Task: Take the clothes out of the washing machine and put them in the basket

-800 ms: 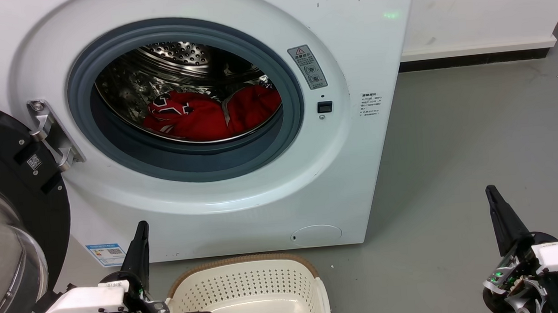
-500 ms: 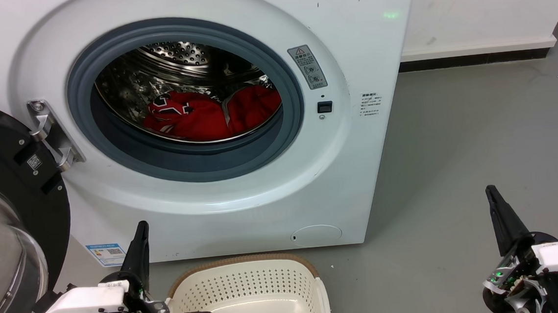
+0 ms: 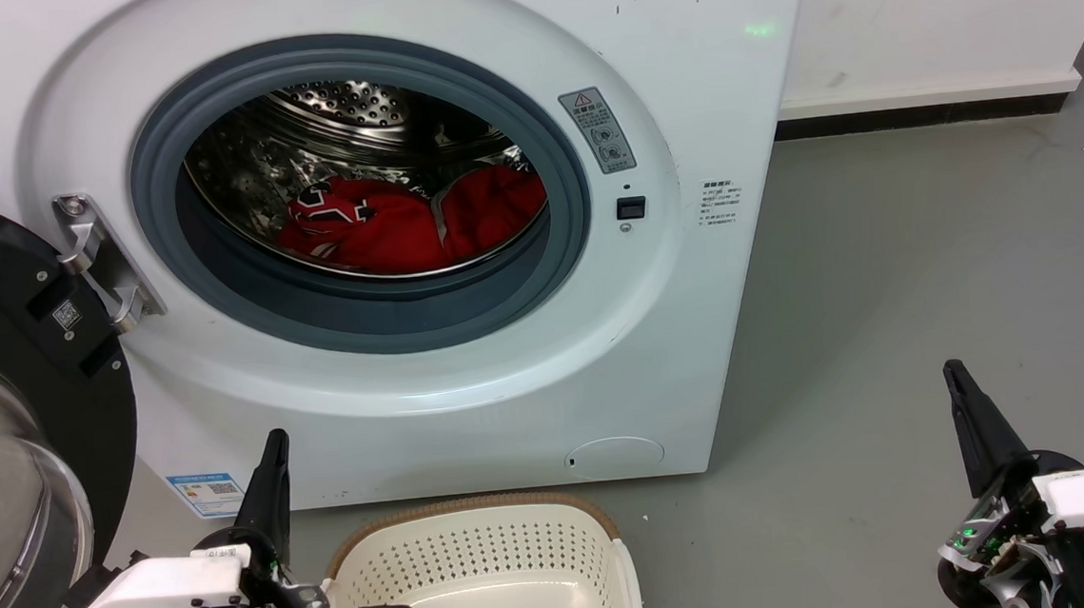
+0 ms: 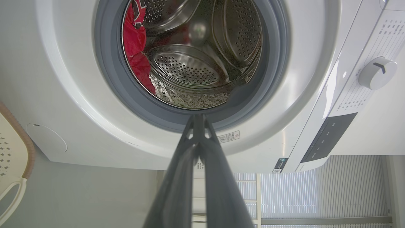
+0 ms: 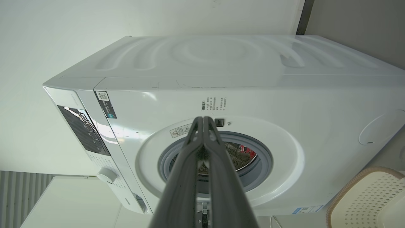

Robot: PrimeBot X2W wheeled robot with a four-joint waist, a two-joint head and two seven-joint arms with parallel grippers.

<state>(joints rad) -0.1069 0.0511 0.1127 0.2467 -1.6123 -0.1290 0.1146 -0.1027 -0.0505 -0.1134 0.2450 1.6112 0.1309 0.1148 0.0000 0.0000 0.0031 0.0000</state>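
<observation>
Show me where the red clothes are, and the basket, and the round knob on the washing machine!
red clothes (image 3: 384, 234): head view, on the red fabric lying in the drum.
basket (image 3: 473, 549): head view, on its holey back wall.
round knob (image 4: 377, 73): left wrist view, on the knob's white face.

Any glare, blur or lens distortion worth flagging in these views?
Head view: sharp, bright glints on the drum. Left wrist view: wide lens bows the washing machine; left claw soft close up. Right wrist view: reflection on the control panel; right claw blurred.
</observation>
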